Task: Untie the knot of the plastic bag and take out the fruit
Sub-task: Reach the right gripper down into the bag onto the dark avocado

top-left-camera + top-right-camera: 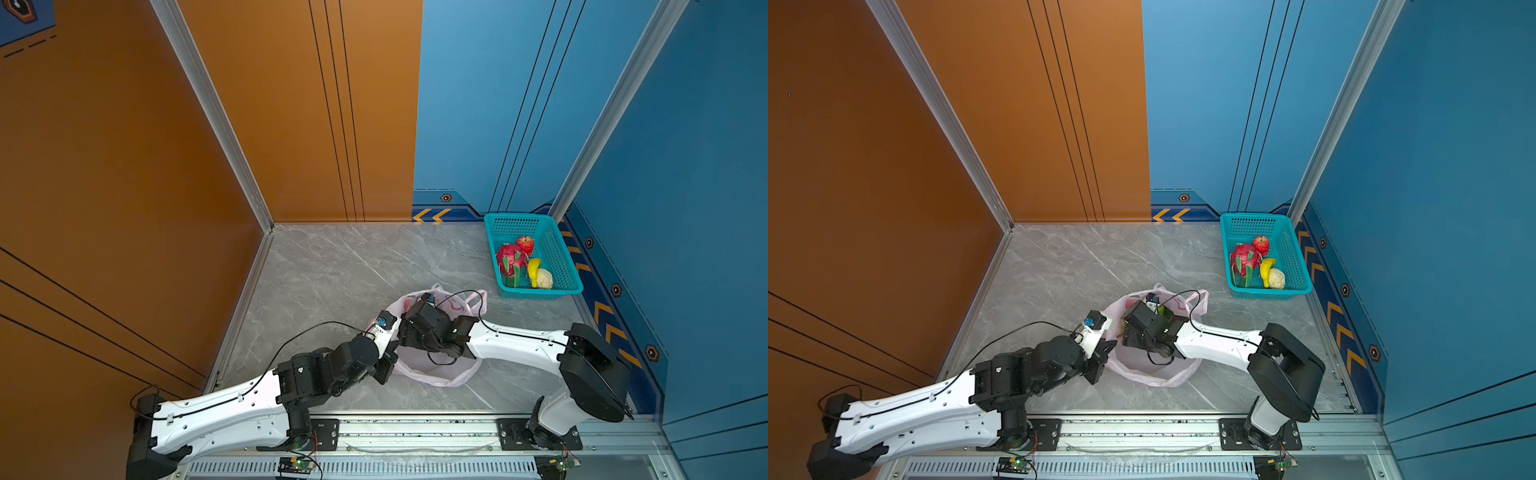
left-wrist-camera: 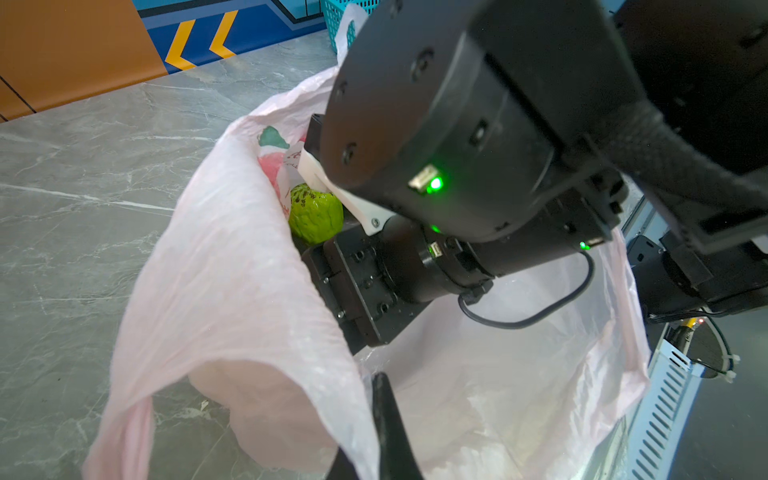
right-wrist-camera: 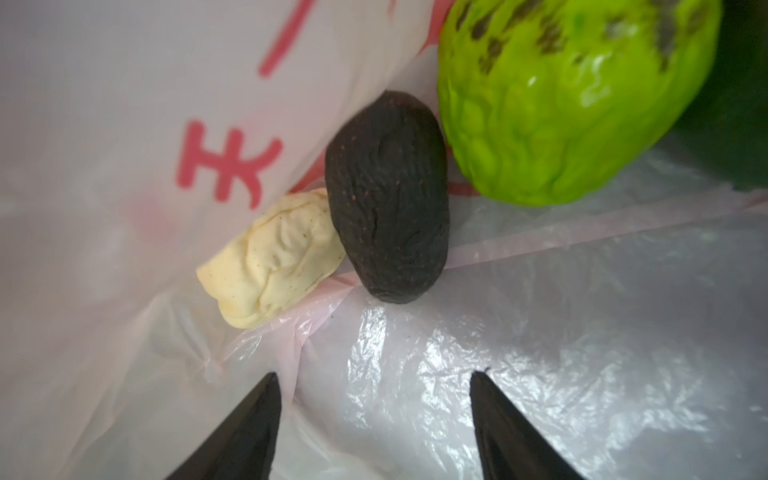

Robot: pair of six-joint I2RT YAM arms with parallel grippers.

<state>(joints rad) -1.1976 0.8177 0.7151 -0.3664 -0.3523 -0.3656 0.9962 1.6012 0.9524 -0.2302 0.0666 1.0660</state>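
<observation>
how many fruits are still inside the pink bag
4: a green bumpy fruit, a dark avocado beside it, a cream lumpy piece against the avocado, and a dark green one beside the bumpy fruit, all inside the plastic bag. More may be hidden behind its folds.

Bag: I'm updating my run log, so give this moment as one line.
left hand: shut on bag rim | right hand: open in bag, facing avocado | also in bag: two green fruits, cream piece | basket: four fruits
</observation>
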